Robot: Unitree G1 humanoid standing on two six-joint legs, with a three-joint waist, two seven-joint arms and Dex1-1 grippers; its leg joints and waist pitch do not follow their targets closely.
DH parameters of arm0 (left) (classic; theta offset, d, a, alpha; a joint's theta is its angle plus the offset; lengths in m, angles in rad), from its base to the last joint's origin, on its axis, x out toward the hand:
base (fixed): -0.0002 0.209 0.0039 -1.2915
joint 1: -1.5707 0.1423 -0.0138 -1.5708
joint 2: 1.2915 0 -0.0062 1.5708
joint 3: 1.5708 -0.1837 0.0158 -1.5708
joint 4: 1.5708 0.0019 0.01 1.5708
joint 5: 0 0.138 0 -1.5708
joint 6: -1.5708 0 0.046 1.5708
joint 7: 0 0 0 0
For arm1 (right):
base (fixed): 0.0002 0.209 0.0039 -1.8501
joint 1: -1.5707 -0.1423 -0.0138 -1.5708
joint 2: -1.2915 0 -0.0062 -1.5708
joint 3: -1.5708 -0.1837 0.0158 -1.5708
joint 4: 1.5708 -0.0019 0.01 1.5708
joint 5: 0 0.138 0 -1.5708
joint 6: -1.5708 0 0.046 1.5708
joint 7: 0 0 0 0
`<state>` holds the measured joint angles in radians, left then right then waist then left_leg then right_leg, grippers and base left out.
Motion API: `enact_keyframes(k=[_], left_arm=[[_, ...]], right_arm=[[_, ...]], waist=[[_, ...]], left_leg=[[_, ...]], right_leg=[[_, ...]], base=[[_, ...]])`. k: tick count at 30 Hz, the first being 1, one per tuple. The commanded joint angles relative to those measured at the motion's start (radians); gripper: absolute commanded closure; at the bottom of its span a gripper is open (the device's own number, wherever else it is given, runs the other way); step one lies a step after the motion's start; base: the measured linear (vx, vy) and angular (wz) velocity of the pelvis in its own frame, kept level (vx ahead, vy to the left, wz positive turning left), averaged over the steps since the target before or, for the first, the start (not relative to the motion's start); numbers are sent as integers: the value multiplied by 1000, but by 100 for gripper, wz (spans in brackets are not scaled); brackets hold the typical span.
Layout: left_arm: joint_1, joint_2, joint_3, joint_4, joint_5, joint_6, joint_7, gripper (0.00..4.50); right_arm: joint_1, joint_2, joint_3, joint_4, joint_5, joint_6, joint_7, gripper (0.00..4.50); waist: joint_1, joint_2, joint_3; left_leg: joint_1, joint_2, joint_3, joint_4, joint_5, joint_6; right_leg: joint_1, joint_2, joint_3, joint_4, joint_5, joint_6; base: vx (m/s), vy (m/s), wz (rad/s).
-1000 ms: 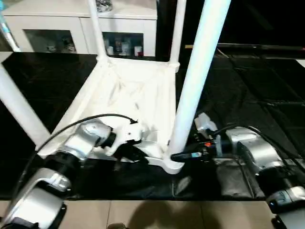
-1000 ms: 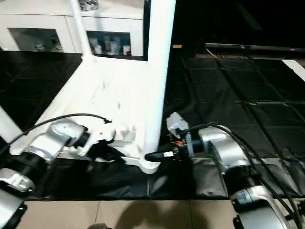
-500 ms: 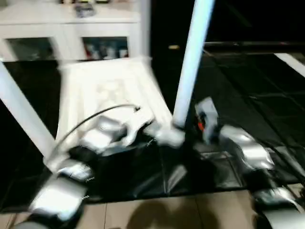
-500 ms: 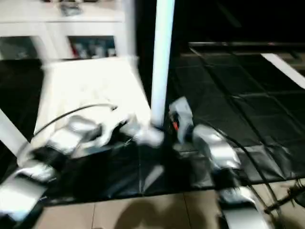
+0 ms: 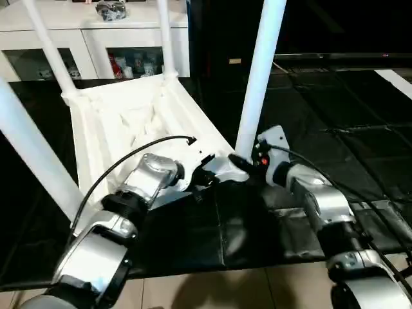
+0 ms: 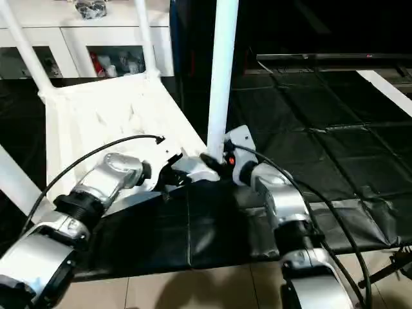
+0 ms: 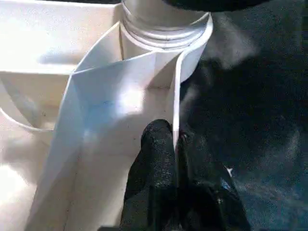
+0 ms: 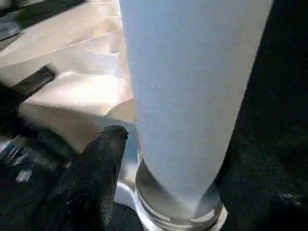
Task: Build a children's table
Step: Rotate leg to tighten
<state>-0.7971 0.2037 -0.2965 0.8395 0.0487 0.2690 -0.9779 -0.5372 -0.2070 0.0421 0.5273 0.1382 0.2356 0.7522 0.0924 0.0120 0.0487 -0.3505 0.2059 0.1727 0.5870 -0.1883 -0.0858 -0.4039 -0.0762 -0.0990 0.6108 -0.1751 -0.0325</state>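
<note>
The children's table (image 5: 129, 119) lies upside down on a black mat, with its white legs pointing up. My left gripper (image 5: 207, 175) is shut on the thin rim wall next to the near right corner socket (image 7: 163, 29); its black fingers (image 7: 156, 154) pinch that wall from both sides. My right gripper (image 5: 239, 159) is at the foot of the near right leg (image 5: 257, 77), where the leg enters the socket. One black finger (image 8: 103, 159) stands just beside the leg with a thin gap, and the leg hides the other finger.
A white cabinet (image 5: 96, 32) with glass doors stands behind the table. The black mat (image 5: 322, 96) stretches to the right, and pale floor tiles (image 5: 225, 290) run along the near edge. A black cable (image 5: 129, 158) loops over my left forearm.
The whole view has shifted and tilted. My left gripper keeps its hold on the rim. My right gripper's fingers have spread at the foot of the leg.
</note>
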Motion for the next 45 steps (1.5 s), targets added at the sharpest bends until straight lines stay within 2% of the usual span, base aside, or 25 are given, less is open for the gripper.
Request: enact_keyframes(k=[1,3,5,9,11,12,16,20,27,33,39,42,43,45], left_arm=[[3,-11,-9,-66,-34,-83,-102,450],[11,4,-16,-69,-34,-106,-135,450],[28,45,-38,-75,-33,-161,-229,450],[33,82,-62,-71,-21,-188,-299,450],[37,106,-77,-73,-21,-217,-354,450],[42,134,-94,-78,-18,-255,-427,450],[43,152,-101,-80,-20,-279,-497,450],[35,156,-107,-75,-25,-295,-546,450],[27,154,-111,-59,-18,-319,-570,450],[22,150,-108,-48,-13,-326,-574,450],[16,141,-96,-36,-13,-311,-542,450],[-3,113,-69,-4,-7,-271,-447,450],[-11,99,-54,6,-12,-256,-412,450],[-21,77,-33,17,-20,-230,-361,450]], right_arm=[[25,-3,66,-30,36,-12,126,103],[31,-22,59,-40,48,-20,159,79],[45,-76,56,-78,90,4,279,79],[53,-127,67,-91,94,-12,377,79],[53,-157,77,-89,99,-29,450,79],[52,-188,94,-85,114,-37,543,79],[43,-212,114,-72,128,-40,633,79],[17,-212,127,-32,133,-41,695,103],[-19,-201,146,22,125,-43,742,173],[-36,-197,155,49,127,-39,772,223],[-25,-200,153,34,142,-17,794,241],[-5,-195,138,3,160,4,769,243],[5,-189,130,-10,160,15,736,243],[19,-176,122,-23,149,21,675,243]], waist=[[9,-12,-69],[12,-9,-70],[17,-9,-69],[32,-3,-69],[37,0,-69],[40,-2,-69],[49,-6,-70],[50,-7,-70],[57,-7,-70],[56,-8,-70],[56,-10,-68],[59,-12,-69],[60,-8,-68],[62,-13,-69]], left_leg=[[-7,18,-4,-56,-125,83],[-6,19,-4,-56,-120,87],[-7,19,-2,-55,-124,91],[4,27,0,-55,-149,80],[3,29,-2,-56,-157,71],[3,30,-2,-57,-159,69],[1,29,-2,-56,-155,72],[0,29,-2,-56,-157,67],[0,31,-2,-56,-147,62],[-1,30,-3,-56,-143,63],[1,30,-2,-57,-154,60],[3,31,-1,-56,-146,63],[2,30,-1,-55,-144,64],[-1,27,-2,-56,-143,59]], right_leg=[[69,-72,53,-83,-230,-161],[68,-71,53,-80,-214,-167],[70,-68,52,-79,-203,-175],[59,-72,54,-80,-223,-184],[59,-72,53,-75,-211,-192],[60,-72,53,-76,-211,-191],[61,-74,54,-72,-195,-194],[60,-76,53,-74,-219,-198],[60,-76,54,-72,-218,-195],[61,-75,53,-72,-220,-192],[59,-75,53,-77,-260,-179],[57,-75,53,-76,-242,-185],[57,-74,54,-75,-238,-187],[62,-75,52,-77,-262,-171]], base=[[0,0,0],[0,0,0],[0,0,0],[0,0,0],[0,0,0],[0,0,0],[0,0,0],[0,0,0],[0,0,0],[0,0,0],[0,0,0],[0,0,0],[0,0,0],[0,0,0]])
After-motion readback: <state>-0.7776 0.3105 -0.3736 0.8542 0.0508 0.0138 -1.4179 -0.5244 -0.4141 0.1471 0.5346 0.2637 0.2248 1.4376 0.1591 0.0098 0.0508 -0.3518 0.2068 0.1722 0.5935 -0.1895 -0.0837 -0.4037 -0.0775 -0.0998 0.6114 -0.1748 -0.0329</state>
